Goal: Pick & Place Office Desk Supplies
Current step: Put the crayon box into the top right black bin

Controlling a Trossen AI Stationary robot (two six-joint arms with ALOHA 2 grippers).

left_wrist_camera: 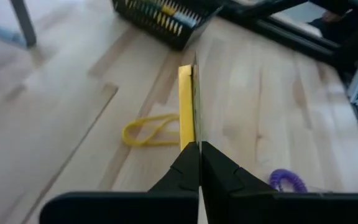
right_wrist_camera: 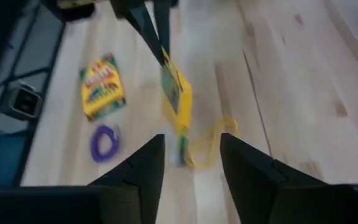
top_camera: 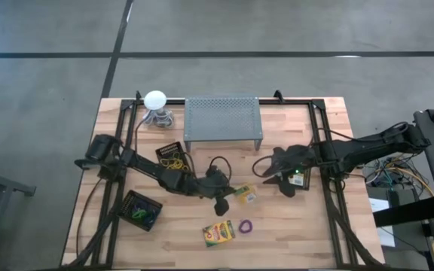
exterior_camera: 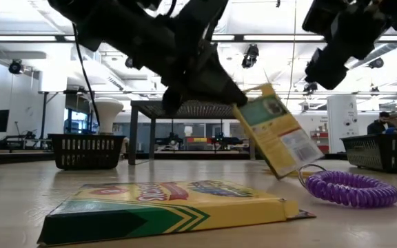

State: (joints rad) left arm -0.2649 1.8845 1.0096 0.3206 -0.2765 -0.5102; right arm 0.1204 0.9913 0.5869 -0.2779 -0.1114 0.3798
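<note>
L tool clamped on crayon box, R tool open nearby

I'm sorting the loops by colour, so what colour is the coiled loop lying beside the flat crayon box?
Purple; the coiled loop shows best in the low view.

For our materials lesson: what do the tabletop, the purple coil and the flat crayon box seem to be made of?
Tabletop: wood, pale with a slight sheen; visible grain and plank joints.
Purple coil: probably flexible plastic, glossy; tight spiral loops catch light.
Flat crayon box: likely thin printed card, smooth; folded edges and a thin flap at one end.
</note>
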